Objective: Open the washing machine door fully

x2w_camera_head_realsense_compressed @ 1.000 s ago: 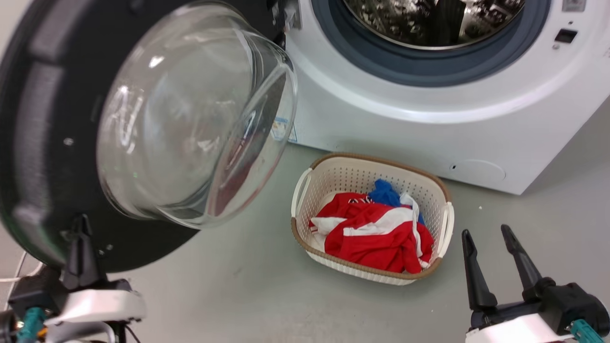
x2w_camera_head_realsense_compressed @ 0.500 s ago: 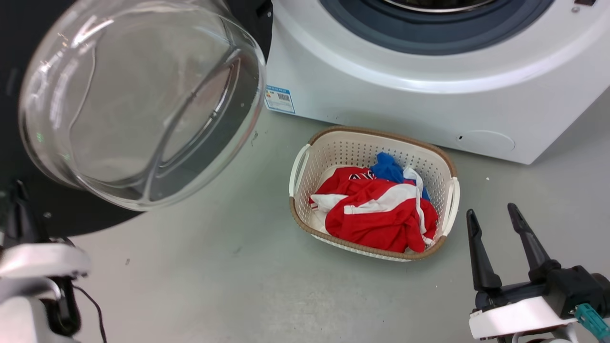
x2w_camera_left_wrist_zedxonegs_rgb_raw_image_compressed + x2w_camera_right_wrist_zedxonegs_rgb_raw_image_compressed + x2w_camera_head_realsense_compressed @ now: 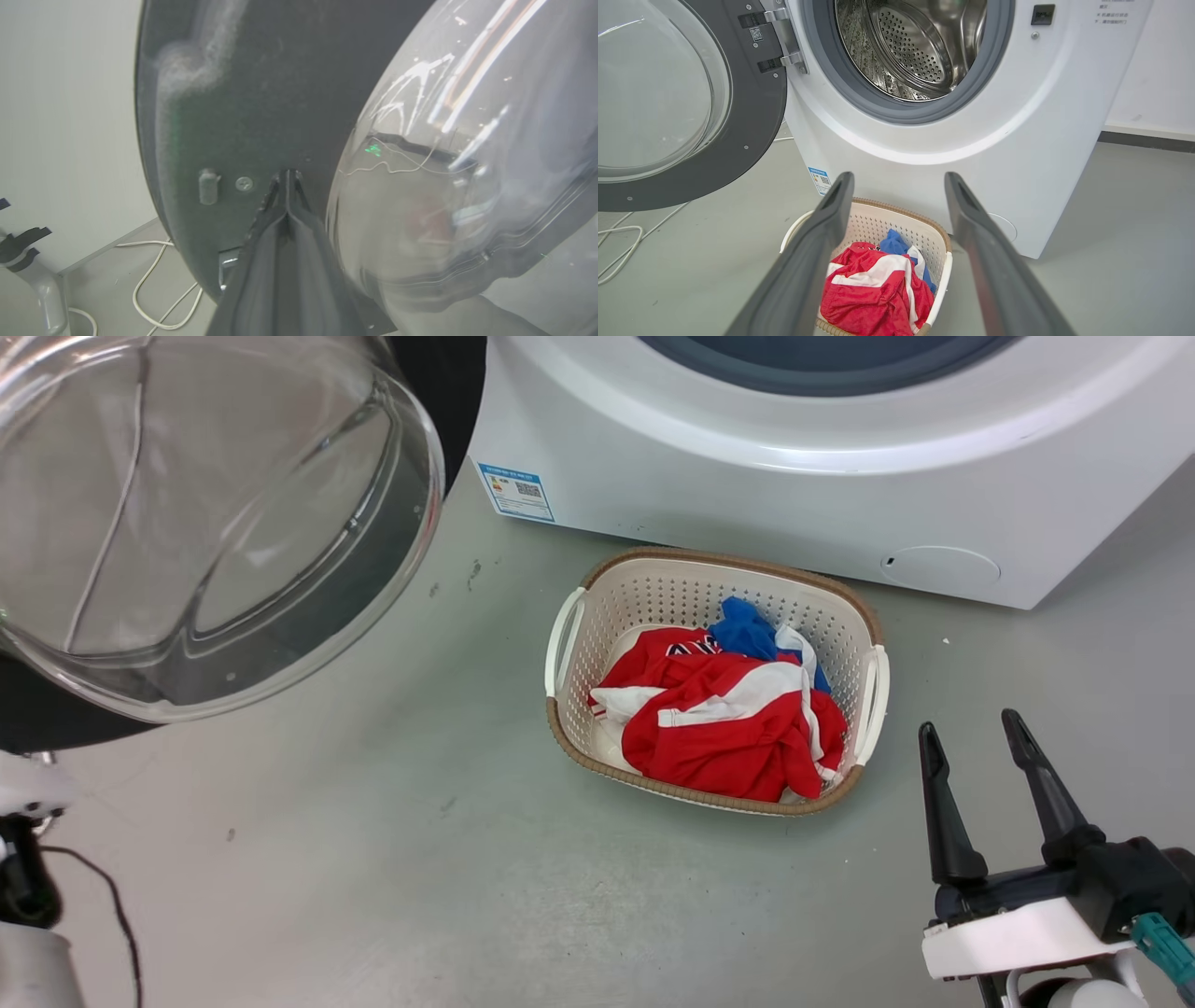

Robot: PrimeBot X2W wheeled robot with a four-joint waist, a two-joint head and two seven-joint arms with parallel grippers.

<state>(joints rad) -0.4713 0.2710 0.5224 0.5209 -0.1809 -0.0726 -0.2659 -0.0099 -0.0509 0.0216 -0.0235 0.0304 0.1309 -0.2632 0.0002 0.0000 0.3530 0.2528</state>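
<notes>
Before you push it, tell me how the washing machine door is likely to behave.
The washing machine door hangs on a metal hinge, so it should swing as one rigid piece. Its bulging glass bowl probably makes it heavy and fragile. The dark face looks smooth, so the shut left pincer may slide.

Left hand [image 3: 287,177] fingers pressed together, right hand [image 3: 971,724] fingers spread apart, pointing forward
</notes>
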